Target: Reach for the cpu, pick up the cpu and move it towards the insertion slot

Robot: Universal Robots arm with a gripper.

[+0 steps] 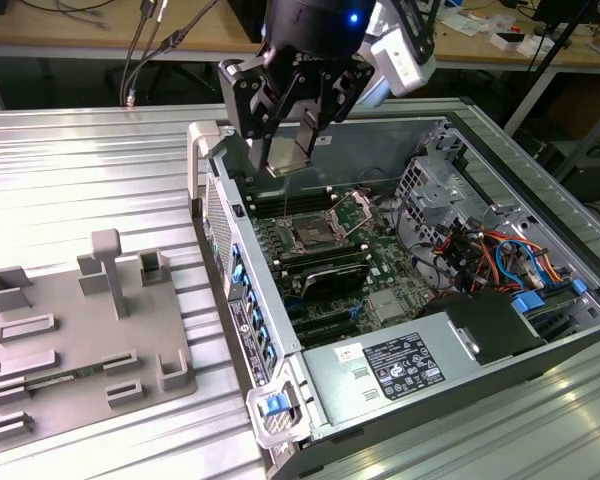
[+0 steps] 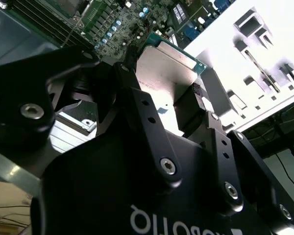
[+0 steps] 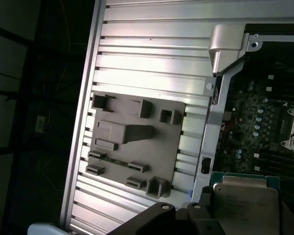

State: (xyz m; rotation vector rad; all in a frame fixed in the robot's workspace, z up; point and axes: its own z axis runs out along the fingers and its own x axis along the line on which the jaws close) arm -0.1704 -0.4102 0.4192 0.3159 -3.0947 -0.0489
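The gripper (image 1: 292, 150) is pinching the cpu (image 1: 289, 152), its black fingers (image 1: 317, 112) pressed against the chip's opposite sides. In the exterior view the cpu hangs clear in the air above the open computer case (image 1: 280, 415), over the board's far end beside the case's wall, with the chip roughly level and its silvery face showing. The slot (image 1: 311, 236), a metal-framed square with a dark centre, lies on the motherboard (image 1: 380, 262) below the cpu and nearer the camera; chip and slot are apart.

In the second wrist view the cpu (image 2: 167, 66) shows its pale metal top and green rim between the fingers (image 2: 142, 112), with the motherboard (image 2: 112, 19) beyond it. In the first wrist view the cpu (image 3: 245, 205) sits by the case wall, and the grey tray (image 3: 132, 142) lies on the ribbed tabletop (image 3: 152, 44) on the far side of that wall from the motherboard.
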